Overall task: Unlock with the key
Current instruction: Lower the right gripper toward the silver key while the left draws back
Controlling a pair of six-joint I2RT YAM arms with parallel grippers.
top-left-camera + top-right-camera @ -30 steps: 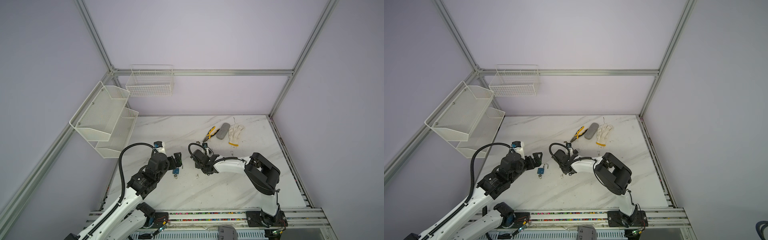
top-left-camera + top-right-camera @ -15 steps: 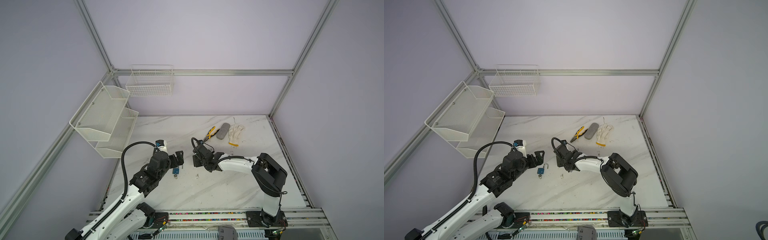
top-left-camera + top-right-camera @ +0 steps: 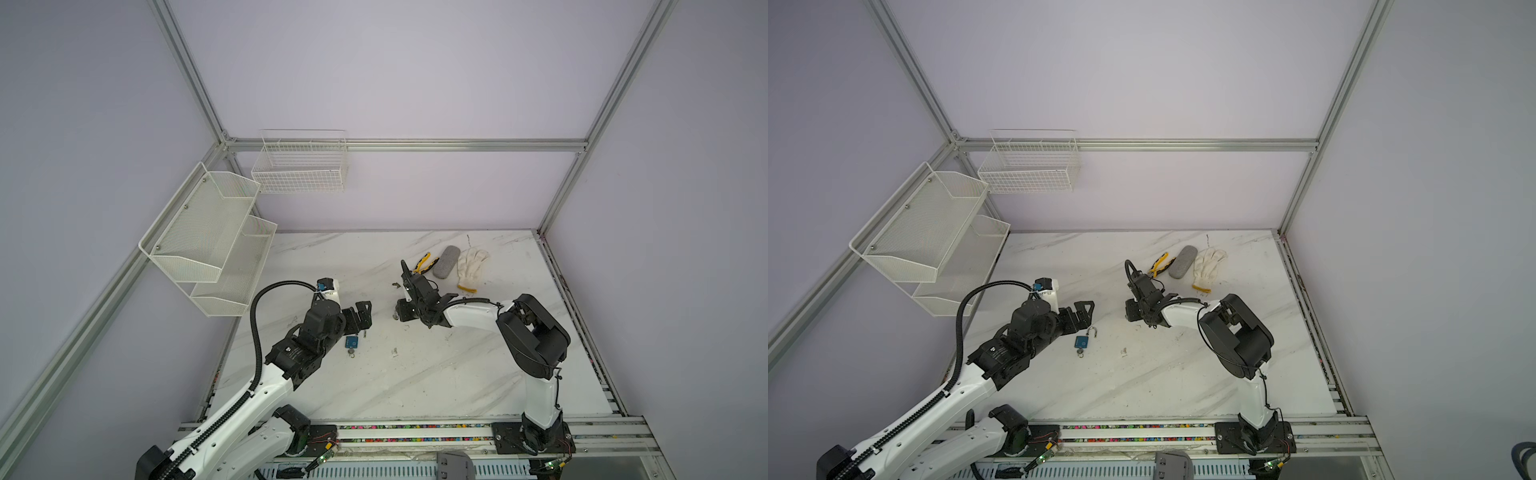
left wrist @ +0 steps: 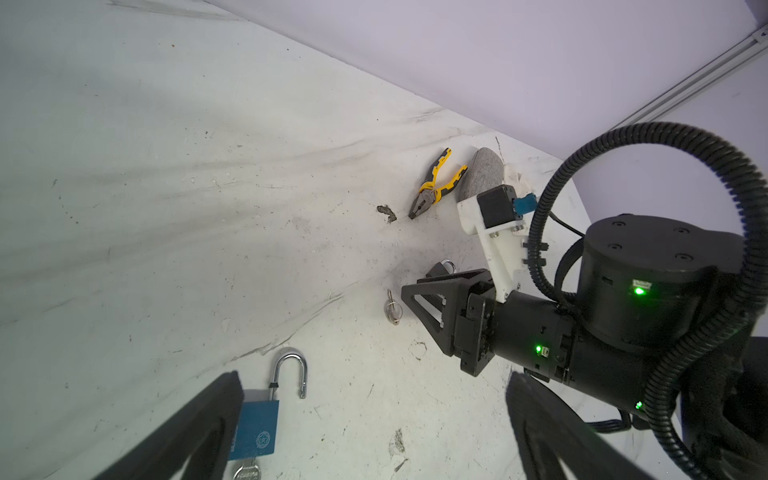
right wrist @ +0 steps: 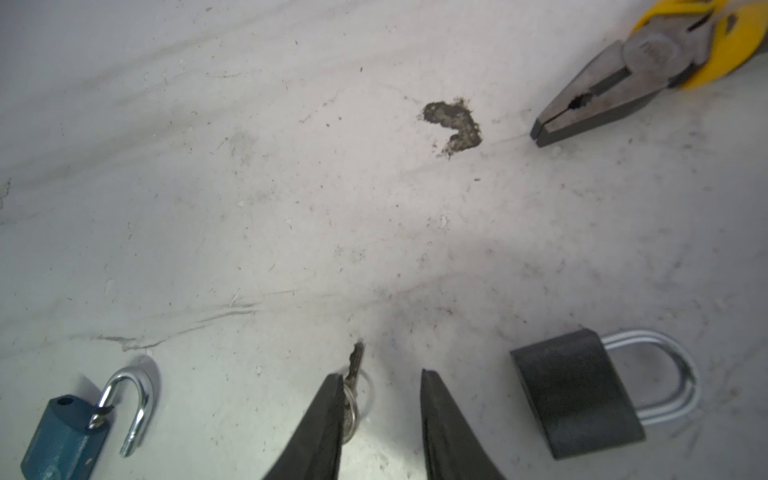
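A small silver key (image 5: 355, 365) on a split ring stands on edge on the marble table, leaning against one finger (image 5: 328, 415) of my right gripper (image 5: 380, 374). The jaws straddle the key with a clear gap to the other finger. A black padlock (image 5: 577, 395) with its shackle shut lies just beside this gripper. A blue padlock (image 4: 255, 428) lies with its shackle swung open and a key (image 4: 247, 471) in its base. My left gripper (image 4: 374, 436) hangs wide open over it, holding nothing. Both top views show the blue padlock (image 3: 351, 342) (image 3: 1082, 341) beside the left gripper (image 3: 359, 316).
Yellow-handled pliers (image 3: 424, 264), a grey oval pad (image 3: 446, 262) and a white glove (image 3: 471, 268) lie behind the right gripper (image 3: 401, 309). A dark chip (image 5: 453, 122) marks the table near the pliers' nose. Mesh shelves (image 3: 208, 232) and a wire basket (image 3: 301, 166) hang on the walls.
The right gripper's jaws have narrowed around the loose key, and that arm has shifted slightly. The left gripper stays wide open over the blue padlock.
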